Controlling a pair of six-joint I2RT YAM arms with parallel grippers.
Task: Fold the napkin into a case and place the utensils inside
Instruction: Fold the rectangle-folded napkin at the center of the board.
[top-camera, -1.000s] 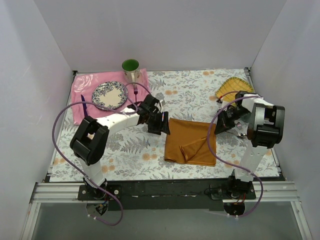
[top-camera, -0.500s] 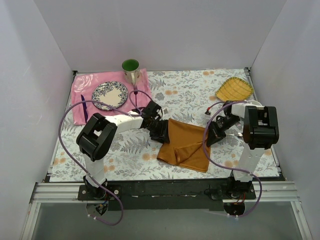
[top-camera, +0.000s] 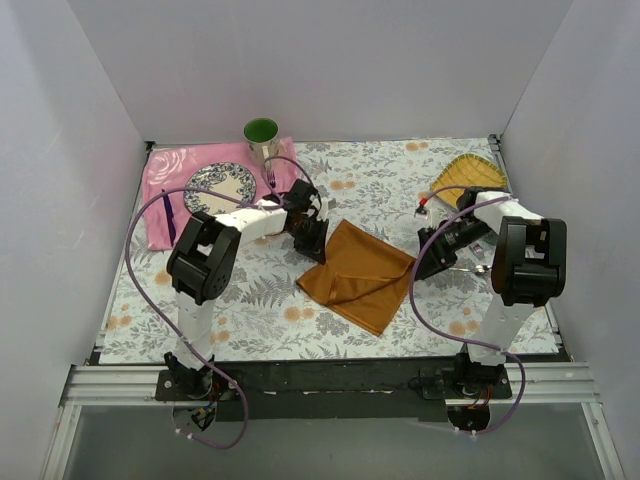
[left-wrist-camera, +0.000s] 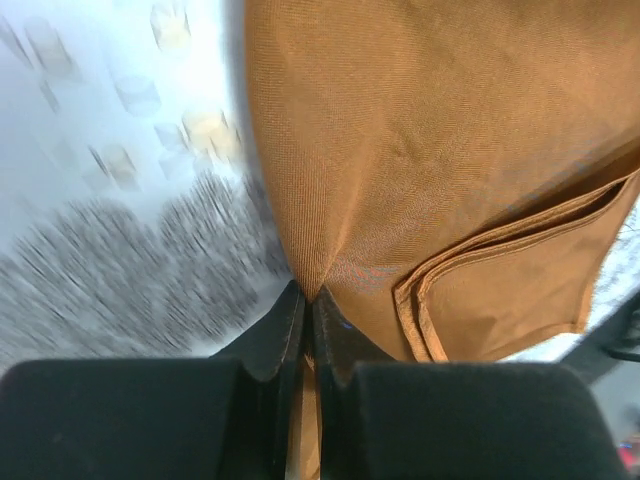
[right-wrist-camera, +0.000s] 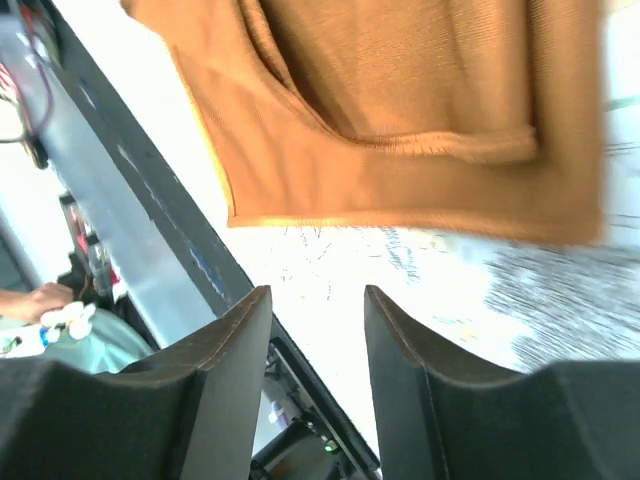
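The rust-orange napkin (top-camera: 355, 275) lies folded on the floral table cover, turned like a diamond. My left gripper (top-camera: 318, 246) is shut on its back-left edge; in the left wrist view the jaws (left-wrist-camera: 312, 300) pinch a point of the cloth (left-wrist-camera: 420, 150), with hemmed folded layers to the right. My right gripper (top-camera: 421, 266) stands open just off the napkin's right corner. Nothing is between its fingers (right-wrist-camera: 318, 300), and the cloth (right-wrist-camera: 400, 110) lies ahead of them. A fork (top-camera: 270, 180) rests on the pink cloth, and a slim silver piece (top-camera: 470, 268) lies by the right arm.
A pink cloth (top-camera: 165, 170) at the back left bears a patterned plate (top-camera: 218, 188) and a slim purple piece (top-camera: 168, 215). A green cup (top-camera: 261, 135) stands behind it. A yellow dish (top-camera: 468, 175) sits at the back right. White walls enclose three sides.
My left gripper closed on the napkin's edge and drew it toward the back left, turning the cloth. My right gripper let go of the right corner and opened.
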